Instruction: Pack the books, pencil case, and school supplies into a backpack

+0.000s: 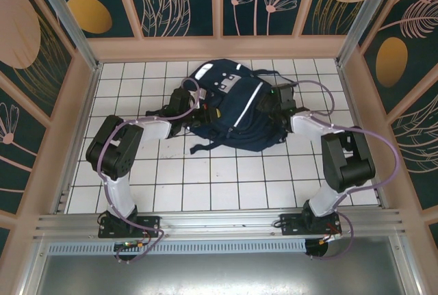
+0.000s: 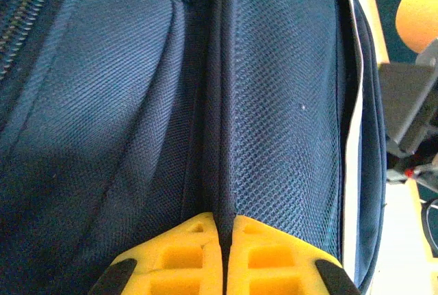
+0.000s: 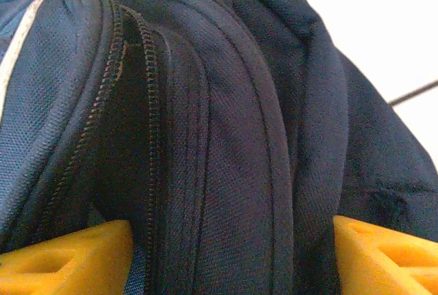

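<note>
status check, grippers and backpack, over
Left gripper shut, pinching a backpack seam. Right gripper open, straddling its zippered edge. Loose strap lies on the near side.

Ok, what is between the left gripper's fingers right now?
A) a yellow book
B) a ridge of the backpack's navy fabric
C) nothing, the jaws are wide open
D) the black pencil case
B: in the left wrist view the left gripper has its yellow fingers closed almost together on a dark raised seam of the backpack.
</note>
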{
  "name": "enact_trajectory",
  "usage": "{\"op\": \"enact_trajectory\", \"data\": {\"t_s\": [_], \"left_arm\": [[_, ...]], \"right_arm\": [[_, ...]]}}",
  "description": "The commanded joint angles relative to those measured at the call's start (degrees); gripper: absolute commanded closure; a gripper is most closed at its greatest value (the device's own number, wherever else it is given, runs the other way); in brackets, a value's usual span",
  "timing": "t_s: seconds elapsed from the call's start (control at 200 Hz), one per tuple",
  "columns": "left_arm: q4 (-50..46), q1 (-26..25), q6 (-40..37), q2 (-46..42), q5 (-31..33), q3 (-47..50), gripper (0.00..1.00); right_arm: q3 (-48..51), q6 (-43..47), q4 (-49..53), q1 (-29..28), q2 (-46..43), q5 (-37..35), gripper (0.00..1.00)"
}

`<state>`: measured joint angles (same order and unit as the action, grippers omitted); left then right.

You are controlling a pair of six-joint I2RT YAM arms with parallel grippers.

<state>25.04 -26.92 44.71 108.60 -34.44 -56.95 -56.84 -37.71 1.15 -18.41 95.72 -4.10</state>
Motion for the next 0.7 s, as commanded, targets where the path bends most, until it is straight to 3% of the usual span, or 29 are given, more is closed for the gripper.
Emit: {"op": "enact_trajectory", "data": {"t_s": [0.0,0.18,0.39,0.515,0.695], "left_arm": [[3.42,-3.46,3.24,-1.82,-6.24,2.54,1.00],[10.04,-4.02,10.34,-1.96,-3.39,1.58,1.00],[14.04,-4.14,14.95,-3.33,2.14,-1.81,1.00],[17.53,-4.12,17.32,-2.72,3.71,-1.73,1.00],[22.75,-4.24,21.76,-0.99,2.79,-1.53,1.00]], "right_arm": [[-6.40,3.19,2.42,-0.61,1.71,-1.49,0.25],[-7.25,2.61,11.61,-0.97,-2.52,-7.10,0.22],[-3.80,1.76,22.05,-4.96,-14.15,-15.37,0.23],[-2.22,-0.51,23.32,-10.30,-18.83,-11.09,0.30],[-0.74,-6.34,18.69,-19.19,-16.63,-6.12,0.42]]}}
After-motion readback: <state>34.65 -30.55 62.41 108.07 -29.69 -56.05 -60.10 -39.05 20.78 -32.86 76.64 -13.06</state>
